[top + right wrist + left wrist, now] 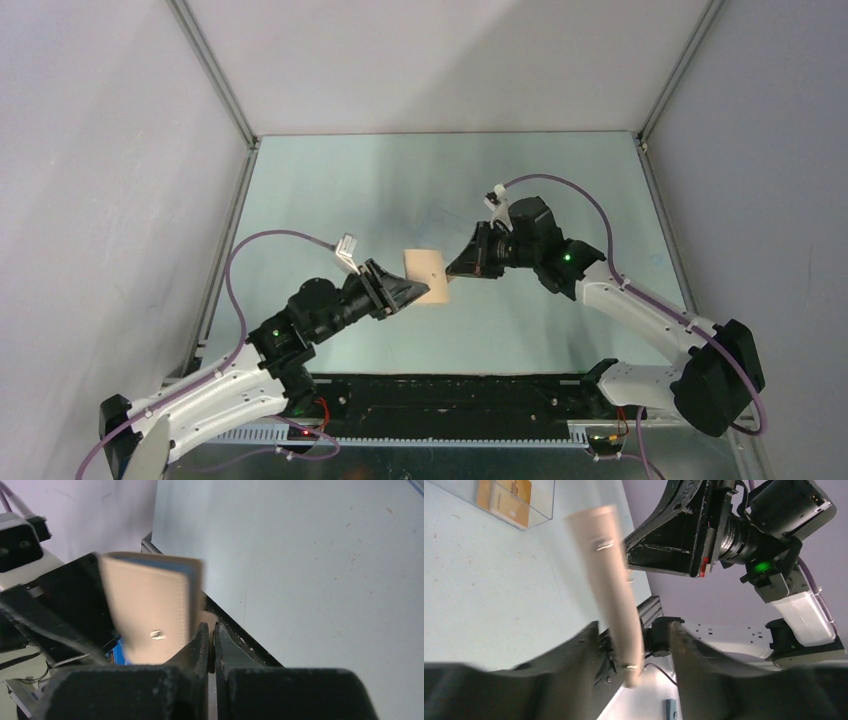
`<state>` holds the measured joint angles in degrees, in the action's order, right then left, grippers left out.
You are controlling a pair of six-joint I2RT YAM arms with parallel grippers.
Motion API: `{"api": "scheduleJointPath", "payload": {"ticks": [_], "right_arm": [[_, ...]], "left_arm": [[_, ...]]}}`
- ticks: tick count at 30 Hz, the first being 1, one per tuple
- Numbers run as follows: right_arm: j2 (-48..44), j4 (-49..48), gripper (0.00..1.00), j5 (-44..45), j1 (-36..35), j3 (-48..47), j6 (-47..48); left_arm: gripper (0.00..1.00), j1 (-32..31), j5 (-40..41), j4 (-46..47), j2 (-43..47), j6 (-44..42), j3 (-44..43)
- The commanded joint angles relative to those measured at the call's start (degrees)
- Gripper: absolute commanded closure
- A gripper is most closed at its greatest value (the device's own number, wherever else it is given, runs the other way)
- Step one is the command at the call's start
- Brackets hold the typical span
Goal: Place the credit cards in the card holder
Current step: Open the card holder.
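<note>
Top external: card holder point(421, 264) between grippers; right gripper point(449, 272) clenched on its edge; left gripper point(425, 293) fingers parted around it.

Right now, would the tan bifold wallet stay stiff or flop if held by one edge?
Likely floppy: the tan bifold wallet is thin and folded, so its leaves may swing apart. Probably light: the right tool pinches only its edge.
</note>
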<state>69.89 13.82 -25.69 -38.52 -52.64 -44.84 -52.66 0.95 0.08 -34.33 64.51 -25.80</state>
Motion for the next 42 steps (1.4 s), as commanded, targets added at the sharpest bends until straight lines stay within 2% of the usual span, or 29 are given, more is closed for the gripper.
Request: {"api": "scheduleJointPath", "payload": {"ticks": [1,2,4,9,12,15,21,27,32,38,42], "right_arm": [[-3.9,-2.0,1.0,-4.6,0.7,-2.2,3.5],[-4.6,-1.9,1.0,-5.5,1.0,-2.4,4.3],[-6.3,-0.3,1.0,-8.3,1.4,-3.4,7.7],[-9.5,8.2,1.0,-13.2,1.5,-7.4,20.2],[-10.9,13.1,1.0,-15.0,1.7,-9.6,25.5],[-11.4,16.8,1.0,-18.3,1.7,-11.1,28.6],[-10.7,20.6,1.0,-28.0,1.7,-13.3,32.5],[-10.5,18.7,1.0,-37.8,1.6,-14.1,31.0],[-10.8,15.6,1.0,-43.2,1.1,-14.3,28.4],[-10.7,15.6,1.0,-45.5,0.1,-14.8,27.7],[-10.5,15.1,1.0,-46.3,-0.3,-14.8,27.2]], "left_arm": [[0.23,0.0,3.2,1.2,1.1,-2.1,-0.3],[0.09,0.1,4.3,-2.5,1.3,-2.9,-0.6],[0.03,0.2,8.9,-7.0,2.4,-7.2,-2.2],[0.02,0.3,15.9,-9.6,8.5,-24.6,-4.0],[0.01,0.3,17.6,-10.3,11.3,-34.9,-5.6],[0.0,0.3,16.7,-11.3,13.2,-41.7,-8.1],[0.0,0.3,1.3,-11.3,11.1,-56.6,-12.3],[0.0,0.3,-20.0,-7.7,5.9,-68.1,-13.5],[0.0,0.3,-32.2,8.4,3.3,-69.4,-8.9],[0.0,0.3,-45.3,11.6,-8.5,-70.5,-12.9],[0.0,0.1,-47.8,12.1,-14.4,-70.2,-16.1]]}}
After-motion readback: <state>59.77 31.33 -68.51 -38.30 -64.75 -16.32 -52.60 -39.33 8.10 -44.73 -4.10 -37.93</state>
